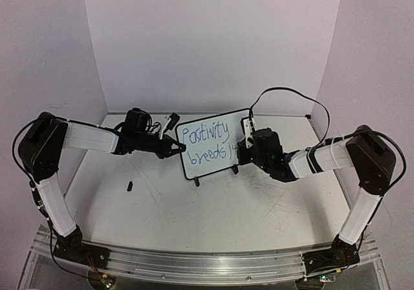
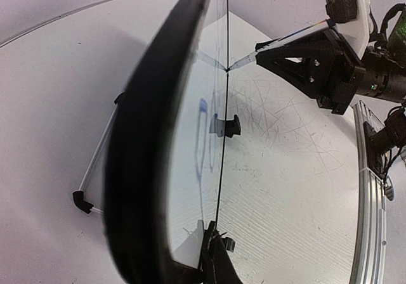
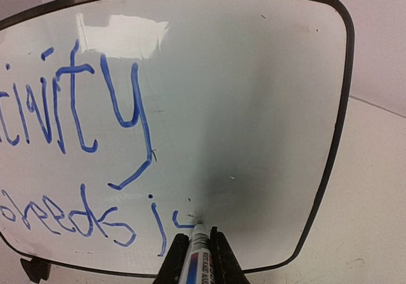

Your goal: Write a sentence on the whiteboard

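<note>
The whiteboard (image 1: 213,164) stands tilted at mid-table, black-framed, on small black feet. The sentence (image 1: 204,134) is in blue: "Positivity" above, "breeds j" and a short curved stroke below. My left gripper (image 1: 178,149) is shut on the board's left edge; in the left wrist view its jaws (image 2: 214,246) pinch the edge-on whiteboard (image 2: 146,138). My right gripper (image 1: 244,149) is shut on a marker (image 3: 199,264). The marker's tip touches the whiteboard (image 3: 254,106) at the end of that last blue stroke (image 3: 181,222). The right gripper (image 3: 198,243) sits low before the board's lower right part.
A small black cap (image 1: 129,186) lies on the table left of centre. A wire stand (image 2: 95,163) props the board from behind. White walls enclose the back and sides. An aluminium rail (image 1: 194,264) runs along the near edge. A cable (image 1: 284,92) loops above the right arm.
</note>
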